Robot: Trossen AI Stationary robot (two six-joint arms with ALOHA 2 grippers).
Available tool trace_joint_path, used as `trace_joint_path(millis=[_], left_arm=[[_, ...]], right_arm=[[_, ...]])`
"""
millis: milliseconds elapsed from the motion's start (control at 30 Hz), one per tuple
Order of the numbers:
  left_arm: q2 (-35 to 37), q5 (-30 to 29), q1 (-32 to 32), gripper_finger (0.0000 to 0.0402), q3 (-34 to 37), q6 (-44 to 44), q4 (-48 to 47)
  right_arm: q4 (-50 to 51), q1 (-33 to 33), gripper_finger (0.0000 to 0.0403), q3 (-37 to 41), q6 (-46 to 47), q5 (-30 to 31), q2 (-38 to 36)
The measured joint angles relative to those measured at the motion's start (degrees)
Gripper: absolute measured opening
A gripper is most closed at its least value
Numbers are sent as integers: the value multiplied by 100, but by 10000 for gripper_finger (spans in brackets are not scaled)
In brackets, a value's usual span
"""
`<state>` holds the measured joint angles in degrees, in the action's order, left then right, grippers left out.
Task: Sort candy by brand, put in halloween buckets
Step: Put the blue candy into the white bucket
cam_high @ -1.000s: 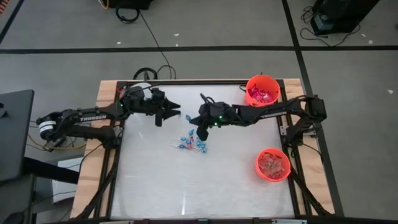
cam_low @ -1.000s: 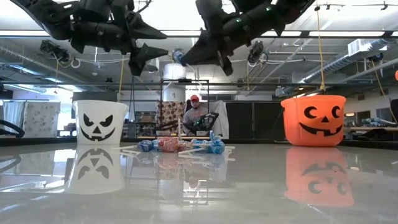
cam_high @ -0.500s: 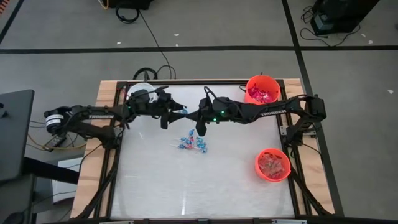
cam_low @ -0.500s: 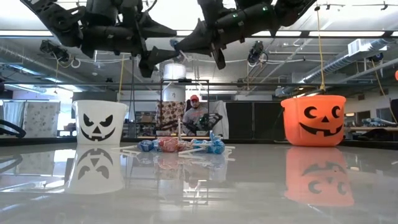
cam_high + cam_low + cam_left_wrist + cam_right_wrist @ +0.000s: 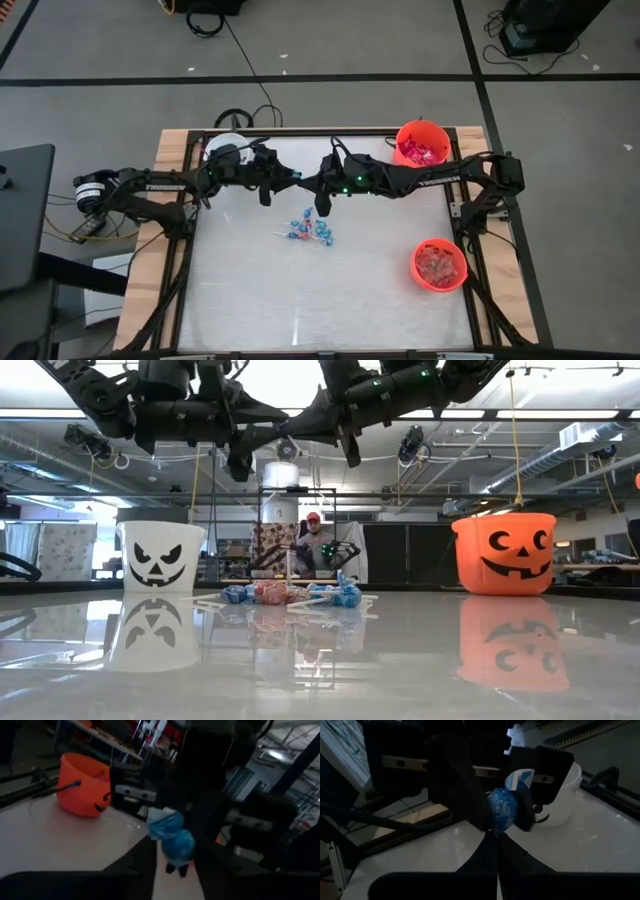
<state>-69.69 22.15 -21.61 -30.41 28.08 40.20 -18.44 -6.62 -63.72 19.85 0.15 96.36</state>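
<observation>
The blue lollipop (image 5: 501, 810) sat between the left gripper's (image 5: 290, 178) part-open fingers (image 5: 457, 780), its stick pinched in the right gripper's (image 5: 312, 187) closed fingers (image 5: 485, 857).

Overhead light is even in the high view; the bench (image 5: 300, 300) shows a pale sheen and faint streaks of glare. In the low view, bright ceiling lights wash out the top, the arms read as dark silhouettes, and the glossy bench mirrors the white bucket (image 5: 160, 556) and the orange bucket (image 5: 505, 553). Both wrist views are dim and soft: dark blurred foreground, and a blue candy (image 5: 501, 811) catching the light.
</observation>
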Motion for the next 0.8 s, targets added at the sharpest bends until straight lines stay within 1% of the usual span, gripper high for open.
trace_joint_path(millis=[67, 100, 200, 300, 433, 500, 567, 633, 700, 800], left_arm=[[0, -68, 2, 90, 1, 76, 180], [0, -109, -5, 78, 2, 83, 229], [88, -183, -142, 77, 2, 107, 171], [323, -391, -372, 77, -55, 113, -233], [729, -471, -664, 77, -211, -109, -1443], [965, -542, -835, 77, -384, -378, -2179], [1215, -745, -1002, 79, -596, -760, -3082], [1370, -1122, -1120, 81, -879, -1172, -4036], [1509, -1562, -1236, 83, -1087, -1539, -5011], [1618, -2219, -1439, 84, -1349, -1785, -5917]], right_arm=[[-24, -17, 5, -3, -100, -58, 0], [-24, -39, 7, -4, -121, -150, 0], [45, -108, 29, -25, -1, -154, 0], [548, -155, 73, -2, 32, -28, 15], [757, -247, 144, 0, 35, 67, 132], [695, -310, 177, -18, 137, 71, 293], [797, -358, 204, -3, 251, 90, 526], [793, -407, 224, -1, 345, 25, 798], [789, -436, 235, -27, 443, 1, 1050], [803, -453, 239, -190, 444, 6, 1451]])
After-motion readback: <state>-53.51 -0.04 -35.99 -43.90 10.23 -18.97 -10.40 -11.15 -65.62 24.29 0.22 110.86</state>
